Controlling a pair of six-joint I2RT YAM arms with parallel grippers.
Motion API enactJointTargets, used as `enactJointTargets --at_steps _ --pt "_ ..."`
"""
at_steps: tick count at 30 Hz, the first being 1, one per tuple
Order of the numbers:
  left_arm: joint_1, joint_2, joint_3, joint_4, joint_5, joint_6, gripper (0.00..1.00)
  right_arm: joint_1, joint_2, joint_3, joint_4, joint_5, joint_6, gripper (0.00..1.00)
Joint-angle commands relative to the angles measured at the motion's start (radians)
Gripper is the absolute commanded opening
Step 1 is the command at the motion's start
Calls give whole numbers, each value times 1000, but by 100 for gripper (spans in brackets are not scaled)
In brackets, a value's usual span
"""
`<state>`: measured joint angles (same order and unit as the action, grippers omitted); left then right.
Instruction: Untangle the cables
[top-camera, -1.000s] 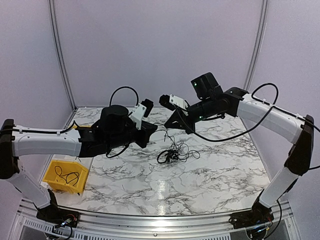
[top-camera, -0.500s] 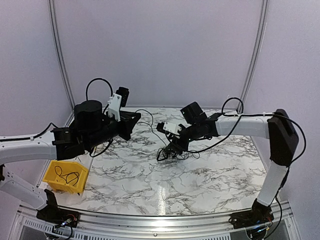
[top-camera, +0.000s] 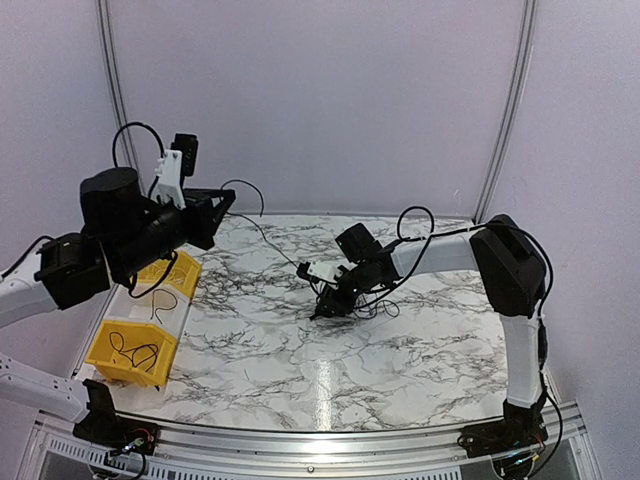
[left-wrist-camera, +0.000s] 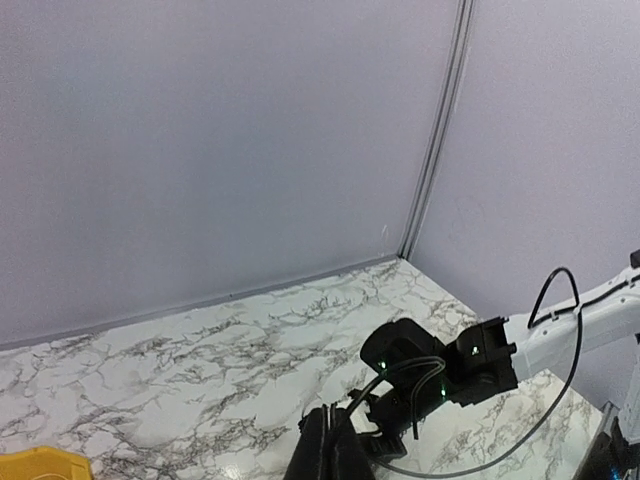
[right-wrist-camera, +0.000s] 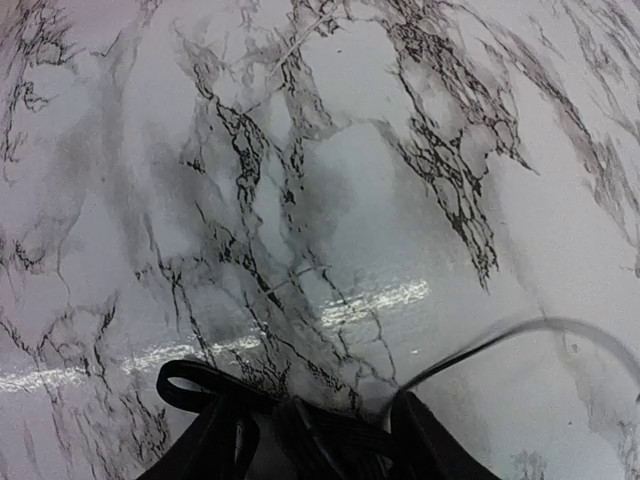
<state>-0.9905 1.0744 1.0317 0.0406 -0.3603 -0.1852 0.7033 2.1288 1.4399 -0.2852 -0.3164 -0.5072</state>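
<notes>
**Left arm draws one strand out while the right arm sits on the bunch**

Since one second ago the left arm has swung up and back toward the left edge of the desk (top-camera: 400, 365). The right arm has come down from the air to the middle of the desk.

The cables (top-camera: 368, 303) lie as a small wiry bunch about the middle of the desk, a little toward the far edge. The right end effector (top-camera: 328, 303) is directly at the left side of this bunch, so it is clearly the nearer one. The left end effector (top-camera: 222, 203) is raised high on the left side, where the yellow bins (top-camera: 128, 370) stand, well apart from the bunch.

One thin strand (top-camera: 280, 245) joins the two. From the left end effector it runs down toward the bunch, so its long axis goes diagonally from the far left corner toward the middle. I judge that the coming move depends on this line. More pull along it, away from the bunch, should free the strand, if the right side keeps the rest in place.

The left end effector has its fingers together, clamped on the end of that strand. The fingers (right-wrist-camera: 432, 450) of the right end effector stand apart in the wrist view, with dark wires between them. Whether they already press these wires I cannot tell.
</notes>
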Motion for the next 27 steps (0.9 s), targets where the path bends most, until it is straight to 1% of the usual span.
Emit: enactJointTargets --at_steps 1,7,12,16,22,27 --pt "0 -101 142 -177 -127 29 0 -31 28 12 -1 30 23 49" --pt "1 -155 299 -372 -259 49 0 -86 36 14 -12 48 43 41" --pt "1 -180 355 -541 -357 17 0 -120 33 6 -24 37 50 40" --pt "1 -211 343 -657 -405 -52 0 -126 23 3 -34 22 44 40" --pt "1 -272 296 -794 -422 -162 0 -125 -24 14 -59 -1 34 42" --pt "1 -304 274 -910 -425 -253 0 -125 -121 17 -92 21 15 51"
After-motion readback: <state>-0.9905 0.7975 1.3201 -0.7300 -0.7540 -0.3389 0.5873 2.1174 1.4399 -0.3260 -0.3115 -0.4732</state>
